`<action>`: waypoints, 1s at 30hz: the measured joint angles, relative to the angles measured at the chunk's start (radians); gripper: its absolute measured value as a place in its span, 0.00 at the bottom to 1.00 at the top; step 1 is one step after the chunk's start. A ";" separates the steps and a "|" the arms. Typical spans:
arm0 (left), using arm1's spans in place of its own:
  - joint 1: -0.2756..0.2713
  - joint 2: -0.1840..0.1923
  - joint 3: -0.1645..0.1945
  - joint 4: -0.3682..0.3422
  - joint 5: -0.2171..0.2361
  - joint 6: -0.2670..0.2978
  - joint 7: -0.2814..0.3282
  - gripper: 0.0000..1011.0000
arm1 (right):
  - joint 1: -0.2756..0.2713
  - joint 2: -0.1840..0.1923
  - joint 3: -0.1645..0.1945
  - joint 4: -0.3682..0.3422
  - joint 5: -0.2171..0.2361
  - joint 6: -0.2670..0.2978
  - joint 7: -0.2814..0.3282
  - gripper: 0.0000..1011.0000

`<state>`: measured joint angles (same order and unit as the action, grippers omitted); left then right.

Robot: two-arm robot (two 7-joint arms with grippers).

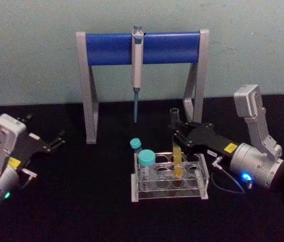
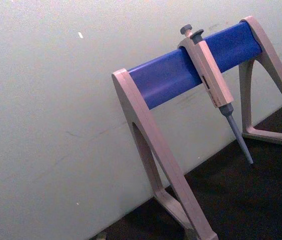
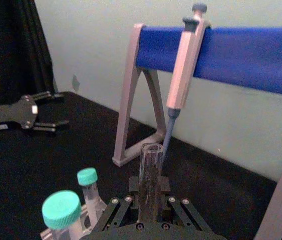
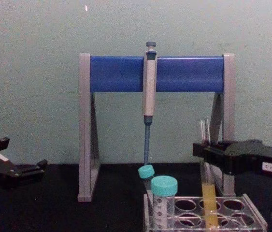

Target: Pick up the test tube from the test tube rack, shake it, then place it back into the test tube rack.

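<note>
— Where was the tall, thin, clear glass test tube [image 1: 176,151] with the yellow liquid in its lower part?

— It stood in a hole of the low grey-lilac translucent plastic test tube rack [image 1: 168,195], right of the rack's middle. It leaned slightly, and its open mouth was well above the rack. Whether its round bottom touched the rack's floor could not be told.

— And the right gripper [image 1: 174,132]?

— The black right gripper reached in from the right and was closed on the test tube's upper part, above the liquid. The right wrist view showed the glass held between its fingers [image 3: 165,187].

— What about the other arm?

— The left gripper [image 1: 57,139] was parked at the far left of the black desk [image 1: 81,206], well apart from the rack, with its fingers spread.

— What else was there?

— Two shorter clear tubes with teal caps [image 1: 146,158] stood at the rack's left end, the wider one in front. Behind the rack stood a tall grey stand with a blue crossbar [image 1: 111,49]. A grey-blue pipette [image 1: 137,60] hung from the middle of the bar, tip down.
</note>
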<state>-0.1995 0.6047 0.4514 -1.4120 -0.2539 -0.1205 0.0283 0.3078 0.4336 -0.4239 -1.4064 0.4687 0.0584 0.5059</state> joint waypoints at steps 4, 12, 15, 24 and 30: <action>0.000 0.000 0.000 0.000 0.000 0.000 0.000 0.99 | -0.007 0.004 0.007 -0.015 0.014 -0.013 0.007 0.23; 0.000 0.000 0.000 0.000 0.000 0.000 0.000 0.99 | -0.021 0.015 0.025 -0.062 0.041 -0.036 0.008 0.23; 0.000 0.000 0.000 0.000 0.000 0.000 0.000 0.99 | -0.029 0.018 0.037 -0.081 0.051 -0.052 0.004 0.23; 0.000 0.000 0.000 0.000 0.000 0.000 0.000 0.99 | -0.060 0.024 0.078 -0.129 0.069 -0.120 -0.012 0.23; 0.000 0.000 0.000 0.000 0.000 0.000 0.000 0.99 | -0.081 0.033 0.100 -0.153 0.020 -0.169 -0.050 0.23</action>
<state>-0.1995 0.6047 0.4514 -1.4120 -0.2539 -0.1205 0.0283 0.2270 0.4666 -0.3234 -1.5597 0.4888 -0.1109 0.4562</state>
